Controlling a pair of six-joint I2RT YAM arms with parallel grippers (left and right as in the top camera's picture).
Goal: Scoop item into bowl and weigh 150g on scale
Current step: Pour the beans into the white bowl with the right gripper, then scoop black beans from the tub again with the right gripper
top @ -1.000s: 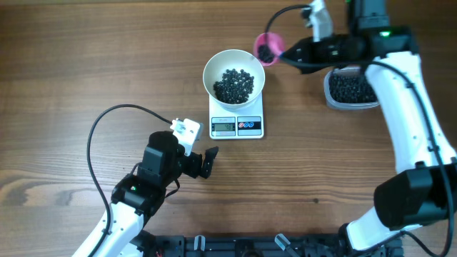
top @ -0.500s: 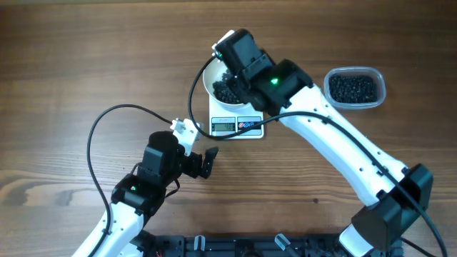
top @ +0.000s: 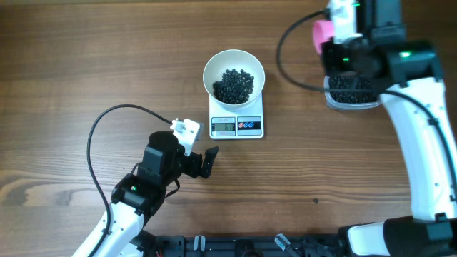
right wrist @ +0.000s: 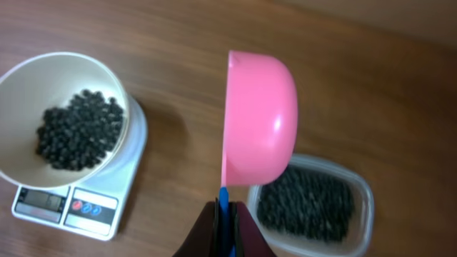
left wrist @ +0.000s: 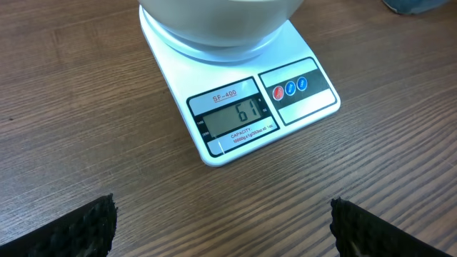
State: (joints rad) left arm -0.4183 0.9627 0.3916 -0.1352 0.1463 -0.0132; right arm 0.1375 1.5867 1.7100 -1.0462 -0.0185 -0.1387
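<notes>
Right gripper [right wrist: 225,214] tight on pink scoop [right wrist: 260,128] near tub [right wrist: 307,203] by desk's [top: 71,57] right edge; left gripper [left wrist: 228,228] spread wide, facing scale [left wrist: 235,107].

— Where is the right gripper [right wrist: 225,227] now?
— Gone from over the bowl [top: 212,71], back far right above the tub [right wrist: 363,207].
— And the scoop [right wrist: 260,118]?
— Open side up a second ago; now on edge, pink back showing.

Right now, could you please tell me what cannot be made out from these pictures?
- Pink scoop: right wrist view shows only its outside, so its contents are hidden.
- Bowl: left wrist view cuts off its inside at the top edge.
- Scale display: too small to read overhead.
- Clear tub: overhead, the right arm covers part.
</notes>
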